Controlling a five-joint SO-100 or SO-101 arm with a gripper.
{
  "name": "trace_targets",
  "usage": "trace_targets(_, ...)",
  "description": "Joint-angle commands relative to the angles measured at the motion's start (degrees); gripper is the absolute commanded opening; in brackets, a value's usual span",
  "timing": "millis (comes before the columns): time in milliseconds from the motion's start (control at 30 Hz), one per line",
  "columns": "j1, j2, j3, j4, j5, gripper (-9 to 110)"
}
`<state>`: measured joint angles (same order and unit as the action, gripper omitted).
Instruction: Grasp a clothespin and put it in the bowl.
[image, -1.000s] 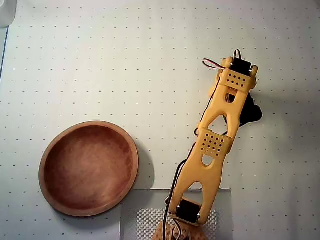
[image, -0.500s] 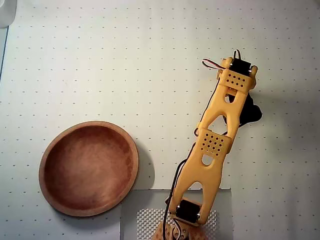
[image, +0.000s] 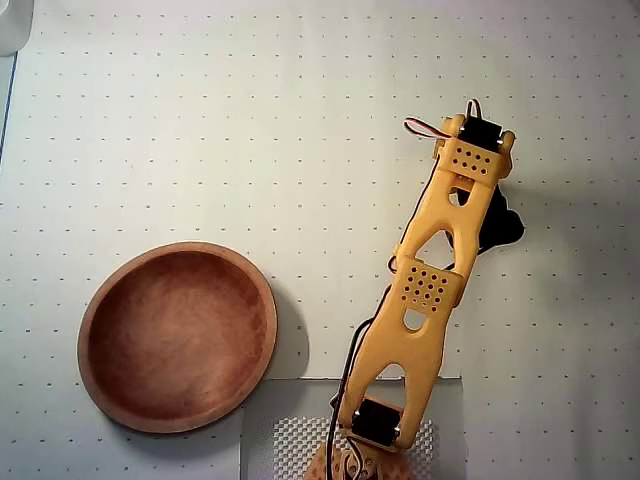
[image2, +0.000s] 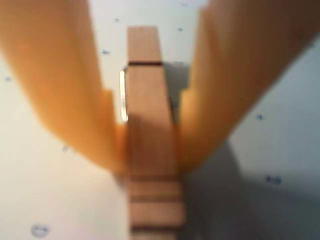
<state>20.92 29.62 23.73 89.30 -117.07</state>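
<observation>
In the wrist view the clothespin (image2: 150, 145) is being pinched between the two orange fingers (image2: 90, 110) of the gripper (image2: 150, 165), the jaws being closed snugly against its long sides near the spring, just above the dotted mat (image2: 45, 200). In the overhead view the clothespin is being hidden by the arm (image: 430, 290), and the bowl (image: 95, 310) is being left empty, well apart at the near left. The pin could be twisted or dropped during the swing leftward, since smooth wood is being gripped along narrow edges only.
</observation>
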Motion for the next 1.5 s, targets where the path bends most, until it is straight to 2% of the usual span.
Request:
trace_targets(0,-1.2,12.8,1.6,1.4,-0.4,-3)
trace_targets(400,-4.5,32.3,12.0,2.4,0.2,-3)
trace_targets(700,-8.3,54.0,28.4,2.5,0.4,-3)
trace_targets(1133,-16.6,74.3,46.4,4.7,12.0,-3)
trace_targets(1467,-23.8,78.0,53.1,12.0,18.8,-3)
